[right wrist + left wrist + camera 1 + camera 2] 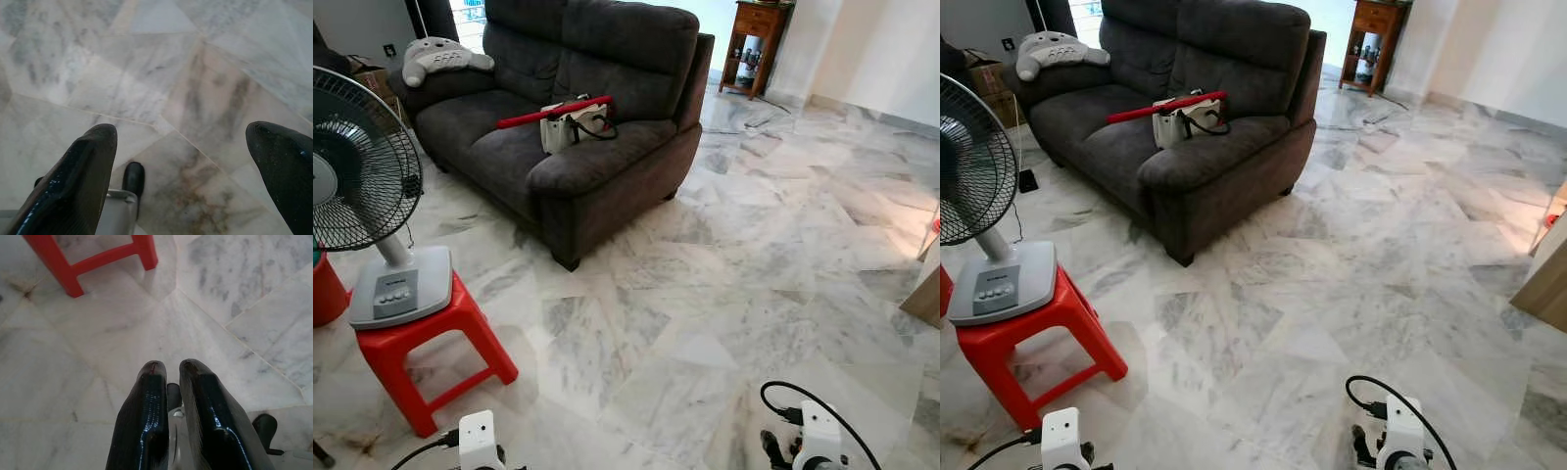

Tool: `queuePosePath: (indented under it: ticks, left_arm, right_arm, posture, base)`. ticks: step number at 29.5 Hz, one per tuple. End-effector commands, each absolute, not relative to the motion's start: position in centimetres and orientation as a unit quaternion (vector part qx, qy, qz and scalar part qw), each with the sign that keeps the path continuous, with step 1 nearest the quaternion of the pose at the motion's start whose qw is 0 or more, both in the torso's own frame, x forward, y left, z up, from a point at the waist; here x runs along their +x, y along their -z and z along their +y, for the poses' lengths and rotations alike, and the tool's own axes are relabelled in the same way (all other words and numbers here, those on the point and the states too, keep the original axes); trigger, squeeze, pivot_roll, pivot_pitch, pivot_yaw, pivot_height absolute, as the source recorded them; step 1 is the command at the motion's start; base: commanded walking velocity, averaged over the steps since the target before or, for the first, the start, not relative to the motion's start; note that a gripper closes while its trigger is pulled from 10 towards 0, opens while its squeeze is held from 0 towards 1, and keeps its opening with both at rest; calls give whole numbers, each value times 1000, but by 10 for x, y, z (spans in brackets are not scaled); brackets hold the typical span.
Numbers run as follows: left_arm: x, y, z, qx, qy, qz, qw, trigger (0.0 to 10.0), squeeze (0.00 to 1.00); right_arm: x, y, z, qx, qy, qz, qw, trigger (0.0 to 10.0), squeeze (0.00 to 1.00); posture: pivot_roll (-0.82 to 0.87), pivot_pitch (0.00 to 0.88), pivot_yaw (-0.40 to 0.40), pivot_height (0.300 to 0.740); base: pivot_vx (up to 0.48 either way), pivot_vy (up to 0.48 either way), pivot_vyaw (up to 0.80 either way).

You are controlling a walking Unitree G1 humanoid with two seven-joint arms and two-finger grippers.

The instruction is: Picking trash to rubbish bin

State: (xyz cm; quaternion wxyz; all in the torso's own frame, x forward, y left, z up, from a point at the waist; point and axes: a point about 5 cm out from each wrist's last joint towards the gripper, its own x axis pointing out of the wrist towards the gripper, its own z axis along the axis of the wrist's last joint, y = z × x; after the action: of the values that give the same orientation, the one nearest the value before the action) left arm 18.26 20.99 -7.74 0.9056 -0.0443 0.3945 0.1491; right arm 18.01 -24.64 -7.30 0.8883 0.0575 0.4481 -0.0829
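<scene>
Nearest the robot, both arms hang low over the marble floor (705, 323). The left gripper (168, 369) has its two black fingers pressed almost together with nothing between them, aimed at bare tile just short of a leg of the red stool (431, 348). The right gripper (195, 142) has its fingers spread wide apart, released and empty, over pale veined tile. Along the left edge of the floor the red stool carries a grey standing fan (372, 215), and a red tub (325, 289) sits just beside it at the frame's border. The middle of the floor shows no scrap, wrapper or bottle that can be made out, and no rubbish bin either, so where the trash lies cannot be told from here; the robot is probably still searching. Farther back a dark grey sofa (578, 108) stands along the left rear of the floor, with a white bag (570, 125) and a red stick-like object (553, 111) on its seat and a grey plush toy (440, 57) on its far arm; none of these reads as rubbish. At the far end a wooden side table (759, 44) stands by the wall. Household litter is likely light and crushable, so a gentle pinch across its middle should do, judged once it is found.
</scene>
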Motion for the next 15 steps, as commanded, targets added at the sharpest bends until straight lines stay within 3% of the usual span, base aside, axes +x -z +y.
queuePosePath:
  ticks: [1, 5, 10, 13, 15]
  left_arm:
    - [180, 78, 212, -48, -159, 398, 902, 10000, 0]
    - [180, 79, 212, -48, -159, 398, 902, 10000, 0]
    - [180, 78, 214, -45, -156, 399, 902, 10000, 0]
    - [181, 78, 214, -43, -154, 399, 903, 10000, 0]
    - [181, 77, 215, -40, -152, 399, 903, 10000, 0]
  right_arm:
    - [185, 72, -243, 51, 77, 441, 893, 10000, 0]
    - [185, 72, -242, 46, 73, 442, 893, 10000, 0]
    - [187, 72, -236, 53, 75, 437, 895, 10000, 0]
    - [187, 73, -235, 61, 81, 437, 894, 10000, 0]
    - [201, 70, -220, 62, 72, 431, 898, 10000, 0]
  posture:
    - [4, 28, -60, 740]
    - [6, 28, -61, 740]
    - [7, 30, -51, 740]
    - [7, 30, -51, 740]
    - [8, 29, -40, 740]
  base:
    - [0, 330, 0]
    - [0, 334, 0]
    - [0, 335, 497]
    - [0, 336, 0]
    - [0, 332, 0]
